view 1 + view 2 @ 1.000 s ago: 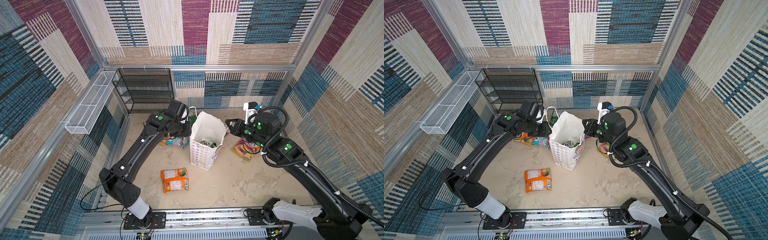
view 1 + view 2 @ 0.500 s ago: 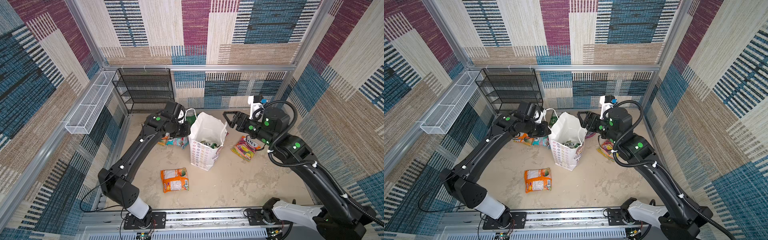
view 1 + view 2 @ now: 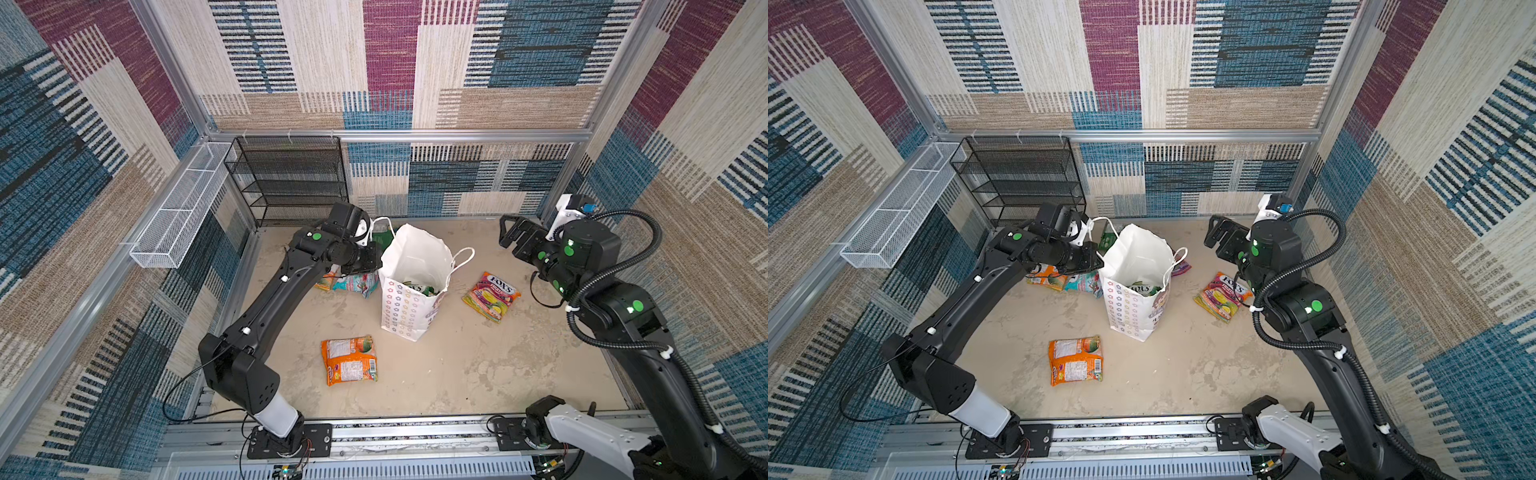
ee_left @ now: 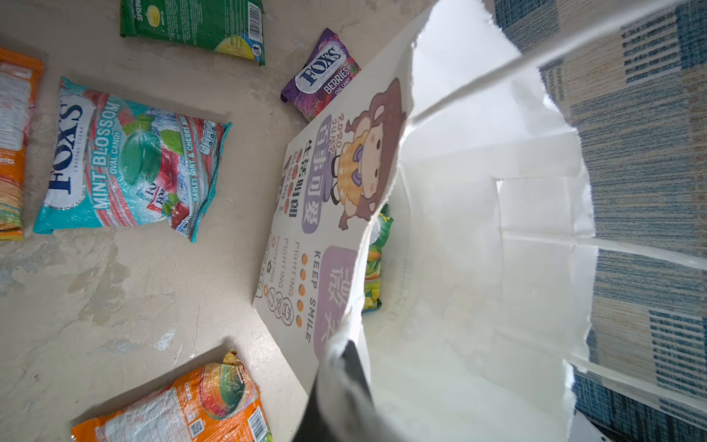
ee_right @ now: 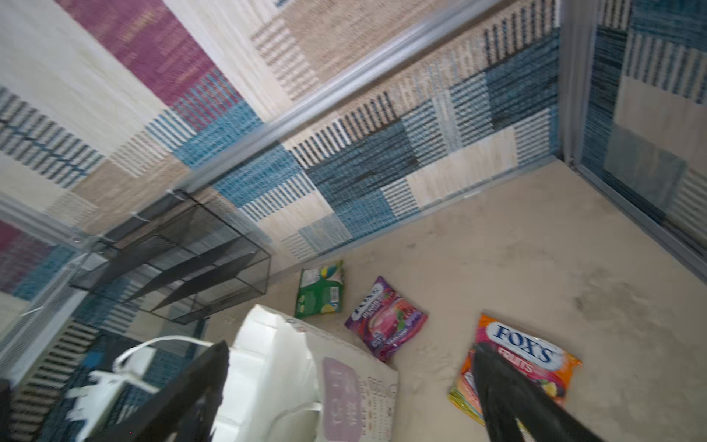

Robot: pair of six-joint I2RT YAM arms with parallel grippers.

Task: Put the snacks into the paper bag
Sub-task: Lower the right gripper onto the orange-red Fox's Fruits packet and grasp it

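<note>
Loading step: left end effector [image 3: 376,261] pinches the paper bag [image 3: 409,307] rim, bag upright on the counter [image 3: 440,374]; right end effector [image 3: 505,232] stands wide, empty. Next: grasp the multicolour packet [image 3: 491,296] beside it.

Paper bag [image 3: 415,257]: matt white paper, creased. Snack packets [image 3: 349,360]: glossy, crinkled plastic film. Floor [image 3: 436,374]: rough, mottled matt. Rack [image 3: 286,178]: black metal mesh. My arms [image 3: 270,307]: smooth black shell.
</note>
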